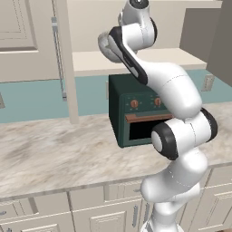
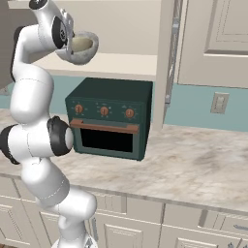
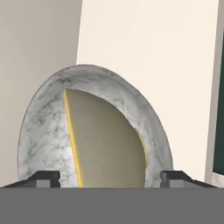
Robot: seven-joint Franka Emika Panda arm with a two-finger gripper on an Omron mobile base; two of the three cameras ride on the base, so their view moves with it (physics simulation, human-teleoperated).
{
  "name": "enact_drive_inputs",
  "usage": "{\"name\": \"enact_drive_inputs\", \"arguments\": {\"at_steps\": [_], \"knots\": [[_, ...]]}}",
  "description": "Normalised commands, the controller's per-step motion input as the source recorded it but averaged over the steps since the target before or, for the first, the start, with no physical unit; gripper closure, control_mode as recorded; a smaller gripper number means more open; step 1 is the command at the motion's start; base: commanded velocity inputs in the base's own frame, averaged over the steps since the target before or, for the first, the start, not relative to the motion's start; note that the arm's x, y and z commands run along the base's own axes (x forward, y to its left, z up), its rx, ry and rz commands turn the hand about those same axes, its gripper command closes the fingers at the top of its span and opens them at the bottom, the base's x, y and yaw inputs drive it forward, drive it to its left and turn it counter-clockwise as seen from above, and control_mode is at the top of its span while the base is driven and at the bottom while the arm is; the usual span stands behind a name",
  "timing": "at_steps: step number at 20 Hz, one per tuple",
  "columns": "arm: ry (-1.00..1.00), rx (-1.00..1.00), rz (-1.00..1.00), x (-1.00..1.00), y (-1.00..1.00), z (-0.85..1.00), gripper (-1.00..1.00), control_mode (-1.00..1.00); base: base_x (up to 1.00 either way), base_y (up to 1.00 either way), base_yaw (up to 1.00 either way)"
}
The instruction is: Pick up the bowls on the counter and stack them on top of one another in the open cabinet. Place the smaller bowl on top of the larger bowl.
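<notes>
The larger bowl (image 2: 88,56), grey-white marbled, sits in the open cabinet (image 2: 127,66) at the end of my arm, just over the shelf. The smaller bowl (image 2: 81,44), yellowish-tan, lies inside it. In the hand view the larger bowl (image 3: 47,127) is close and tilted, and the smaller bowl (image 3: 109,144) leans within it with one rim raised. My gripper (image 3: 109,178) is open; its fingertips (image 3: 44,177) stand wide apart on either side of the larger bowl's rim, holding nothing. The counter (image 1: 54,154) below carries no bowl.
A dark green oven (image 2: 109,118) stands on the counter (image 2: 193,155) under the cabinet shelf (image 1: 90,61). Cream panelled doors (image 1: 18,36) with a metal handle flank the compartment. A wall outlet (image 2: 219,102) sits right of the oven.
</notes>
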Motion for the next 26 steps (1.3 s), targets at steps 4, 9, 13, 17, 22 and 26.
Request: {"name": "enact_drive_inputs", "arguments": {"at_steps": [4, 9, 13, 17, 22, 26], "knots": [[-0.03, 0.00, 0.00, 0.13, 0.02, -0.01, -1.00, -1.00, 0.00, 0.00, 0.00], [-0.06, 0.00, 0.00, 0.13, 0.01, 0.04, -1.00, -1.00, 0.00, 0.00, 0.00], [-0.10, 0.00, 0.00, 0.06, 0.01, 0.16, -1.00, -1.00, 0.00, 0.00, 0.00], [-0.12, 0.00, 0.00, 0.00, 0.02, 0.22, -1.00, -1.00, 0.00, 0.00, 0.00], [-0.13, 0.00, 0.00, -0.01, 0.00, 0.23, -1.00, -1.00, 0.00, 0.00, 0.00], [-0.12, 0.00, 0.00, -0.01, 0.00, 0.23, -1.00, -1.00, 0.00, 0.00, 0.00]]}}
